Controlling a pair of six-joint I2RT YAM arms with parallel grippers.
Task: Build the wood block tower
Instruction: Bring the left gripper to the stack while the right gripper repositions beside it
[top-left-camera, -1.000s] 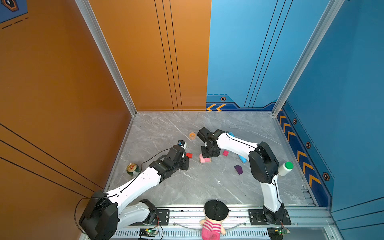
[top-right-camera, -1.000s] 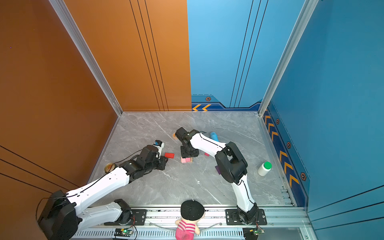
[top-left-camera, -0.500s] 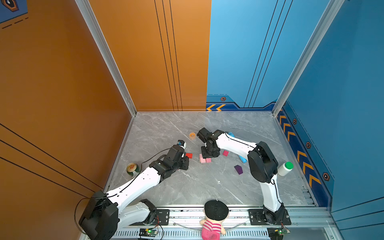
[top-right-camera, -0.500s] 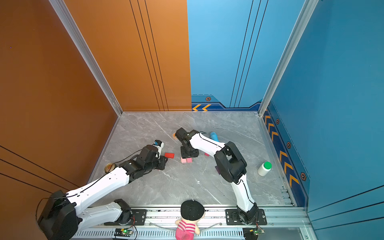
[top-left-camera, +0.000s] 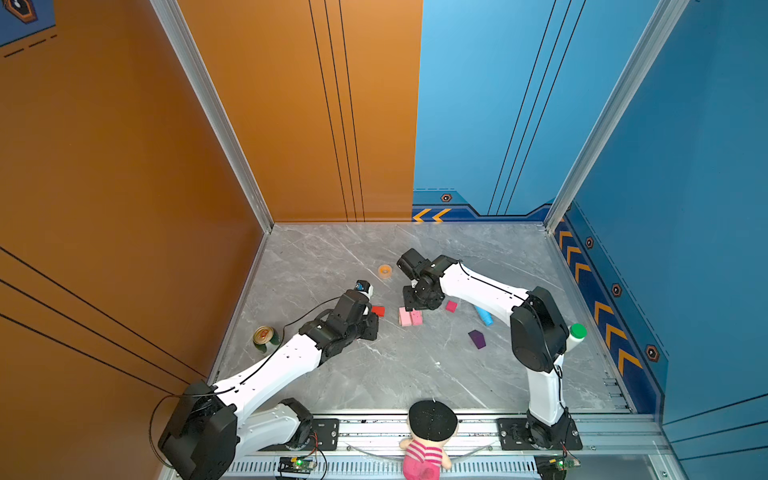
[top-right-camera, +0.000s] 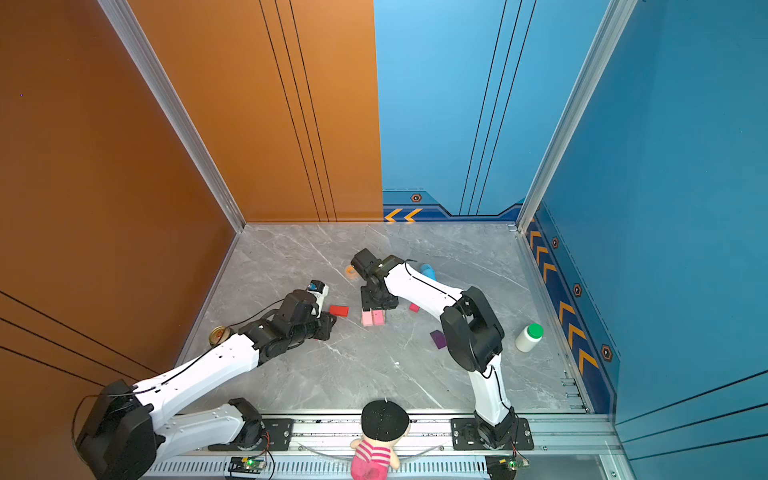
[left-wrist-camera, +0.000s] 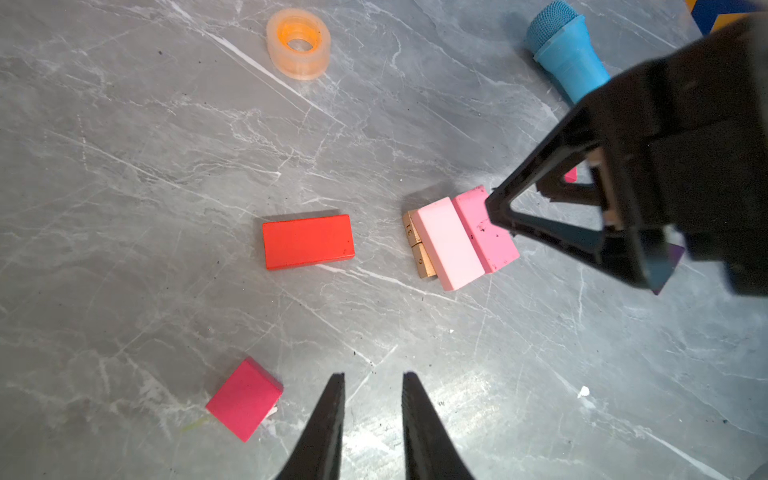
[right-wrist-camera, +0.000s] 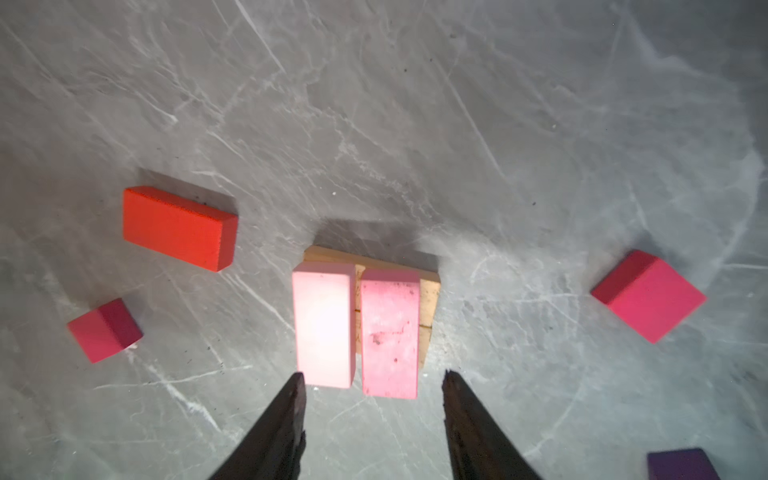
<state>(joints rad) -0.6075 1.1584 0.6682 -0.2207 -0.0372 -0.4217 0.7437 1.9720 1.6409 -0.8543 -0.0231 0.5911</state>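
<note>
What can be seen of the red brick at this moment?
The red brick is a flat rectangular block, painted a matte orange-red, with sharp edges and a few dark specks near one corner. It lies on its broad face on the grey marbled table. It touches no other block, and a gap separates it from the two pink bricks. The left gripper and right gripper are both clear of it.

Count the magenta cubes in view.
2: first magenta cube sits by the left gripper; second magenta cube sits past the pink bricks, beside the right arm. Arms could hide more.
</note>
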